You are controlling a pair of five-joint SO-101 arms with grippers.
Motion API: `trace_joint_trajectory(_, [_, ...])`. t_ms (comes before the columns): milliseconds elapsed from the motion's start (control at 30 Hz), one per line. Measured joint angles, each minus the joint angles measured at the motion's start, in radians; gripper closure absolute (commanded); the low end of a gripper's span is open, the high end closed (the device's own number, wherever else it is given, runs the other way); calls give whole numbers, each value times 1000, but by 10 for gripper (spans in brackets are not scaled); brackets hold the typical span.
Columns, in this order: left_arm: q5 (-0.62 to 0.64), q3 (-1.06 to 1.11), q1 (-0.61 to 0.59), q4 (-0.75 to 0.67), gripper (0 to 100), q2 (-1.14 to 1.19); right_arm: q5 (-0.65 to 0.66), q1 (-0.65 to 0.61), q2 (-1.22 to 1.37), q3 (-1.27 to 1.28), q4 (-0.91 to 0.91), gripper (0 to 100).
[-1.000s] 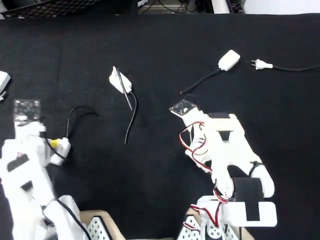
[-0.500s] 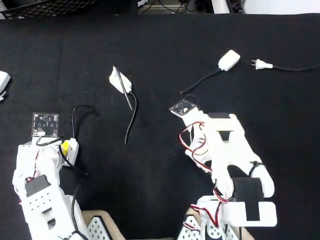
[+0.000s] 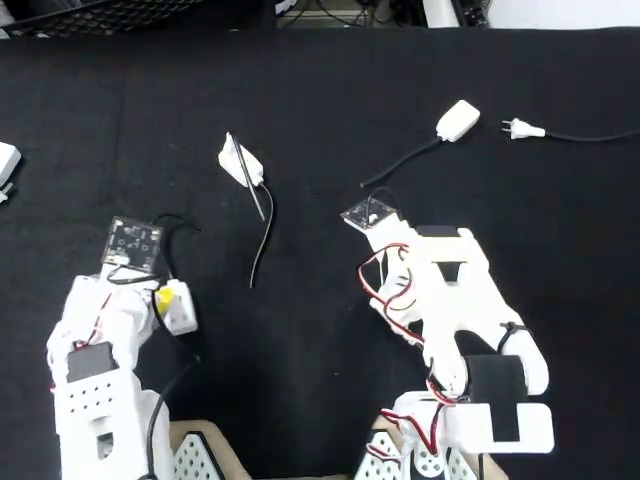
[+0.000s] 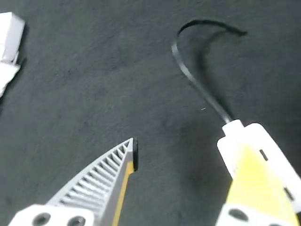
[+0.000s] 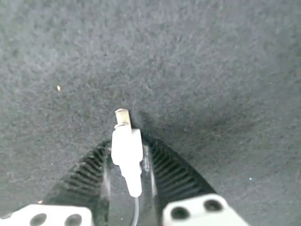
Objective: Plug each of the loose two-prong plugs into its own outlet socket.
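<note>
Black table (image 3: 320,80) lay under both arms. Right arm (image 3: 455,300) stood at 4 o'clock, left arm (image 3: 95,370) at 8 o'clock. Right gripper (image 5: 126,141) was closed snug on a small white plug (image 5: 126,157), metal tip pointing forward and low over the cloth; touching or not, could not tell. Left gripper (image 4: 186,150) gaped wide and clamped nothing. A white corded block (image 4: 244,136), likely a socket, lay against one finger (image 4: 256,183), with its black cord (image 4: 197,89) looping off toward 12 o'clock. Another white socket (image 3: 242,160) sat at 11 o'clock and a third (image 3: 458,120) between 1 and 2, each trailing a dark lead. A loose two-prong plug (image 3: 522,128) lay at 2 o'clock, near the third socket but apart from it. Judged step: first plug picked up, no plug seated yet. Next move looked to call for lifting the held plug clear, turning it to face a socket's slots, and driving it straight in. The left gripper would probably need to close on the block to brace it, since a light socket would likely skid under the push.
</note>
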Motion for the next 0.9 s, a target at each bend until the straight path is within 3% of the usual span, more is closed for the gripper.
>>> trace_joint_trajectory(200, [0, 2, 163, 2, 661, 0, 0, 0, 0, 0, 0, 983])
trace_joint_trajectory(467, [17, 6, 290, 2, 661, -11, 0, 0, 0, 0, 0, 983])
trace_joint_trajectory(600, [78, -2, 255, -8, 661, -8, 0, 0, 0, 0, 0, 983])
trace_joint_trajectory(800, [129, -103, 87, -5, 661, 0, 0, 0, 0, 0, 0, 983])
trace_joint_trajectory(900, [133, -198, 20, 81, 661, 0, 0, 0, 0, 0, 0, 983])
